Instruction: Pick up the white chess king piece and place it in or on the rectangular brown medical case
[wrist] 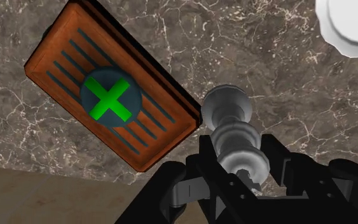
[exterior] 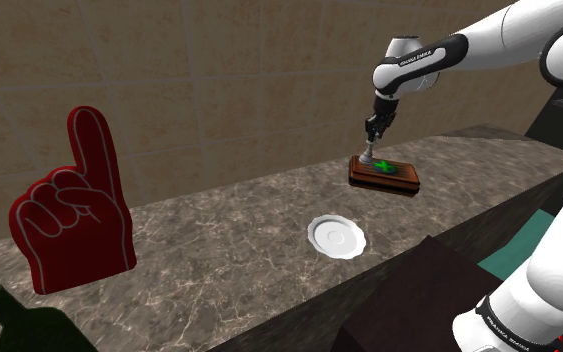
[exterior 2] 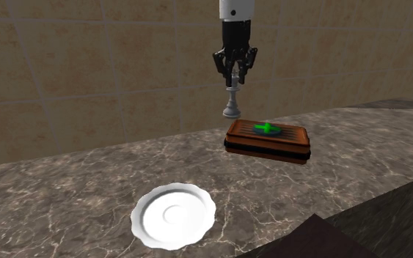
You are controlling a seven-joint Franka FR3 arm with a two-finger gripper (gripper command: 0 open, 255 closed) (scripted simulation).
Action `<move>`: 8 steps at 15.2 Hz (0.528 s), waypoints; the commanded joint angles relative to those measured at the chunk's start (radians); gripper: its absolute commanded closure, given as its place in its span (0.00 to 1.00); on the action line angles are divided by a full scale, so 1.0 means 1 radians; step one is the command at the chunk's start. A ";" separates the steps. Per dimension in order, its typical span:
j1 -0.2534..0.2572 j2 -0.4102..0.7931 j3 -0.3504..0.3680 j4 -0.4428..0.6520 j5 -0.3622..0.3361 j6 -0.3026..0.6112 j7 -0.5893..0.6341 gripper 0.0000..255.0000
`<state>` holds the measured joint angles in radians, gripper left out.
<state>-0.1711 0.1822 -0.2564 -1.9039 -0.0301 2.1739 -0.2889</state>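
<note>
My black gripper (exterior 2: 233,79) is shut on the top of a pale grey chess king (exterior 2: 231,104), which hangs upright in the air. The king (exterior: 366,153) sits just above the near-left end of the brown rectangular case (exterior: 385,175) in the shoulder view. In the second exterior view the piece hovers beside the case (exterior 2: 268,141), over its left edge, clear of the counter. The case has a ridged lid with a green cross on a dark disc. In the wrist view the king (wrist: 231,130) is clasped between the fingers, its base beside the long edge of the case (wrist: 110,102).
A white round plate (exterior: 336,237) lies on the marble counter (exterior: 219,250), nearer the front edge. A big dark red foam hand (exterior: 74,205) stands at the shoulder view's left, with a dark green bottle (exterior: 24,325) in front. A tiled wall backs the counter.
</note>
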 commanded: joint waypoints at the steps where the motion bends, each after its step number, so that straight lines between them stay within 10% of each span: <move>1: -0.031 0.028 -0.016 0.050 0.018 -0.020 -0.056 1.00; 8: -0.144 0.166 -0.050 0.276 0.087 -0.109 -0.219 1.00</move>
<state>-0.3000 0.3315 -0.3028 -1.6582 0.0484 2.0792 -0.4868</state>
